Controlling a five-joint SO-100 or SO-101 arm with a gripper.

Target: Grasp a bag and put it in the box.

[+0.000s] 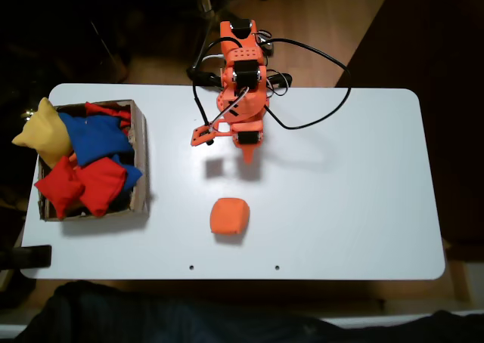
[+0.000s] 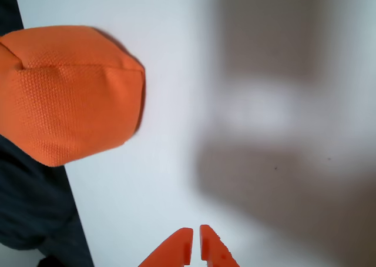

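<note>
The orange bag (image 1: pixel 229 217) lies on the white table, near its front edge in the fixed view. In the wrist view the bag (image 2: pixel 67 93) sits at the upper left. My orange gripper (image 1: pixel 248 156) hangs above the table behind the bag, clear of it. Its fingertips (image 2: pixel 195 243) enter the wrist view from the bottom edge, pressed nearly together with nothing between them. The brown cardboard box (image 1: pixel 141 162) stands at the table's left end, well away from the gripper.
The box holds red beanbags (image 1: pixel 83 184) and blue beanbags (image 1: pixel 94 135); a yellow beanbag (image 1: pixel 41 131) hangs over its left wall. A black cable (image 1: pixel 318 109) loops over the table to the right of the arm. The table's front edge (image 1: pixel 227 279) lies close to the bag.
</note>
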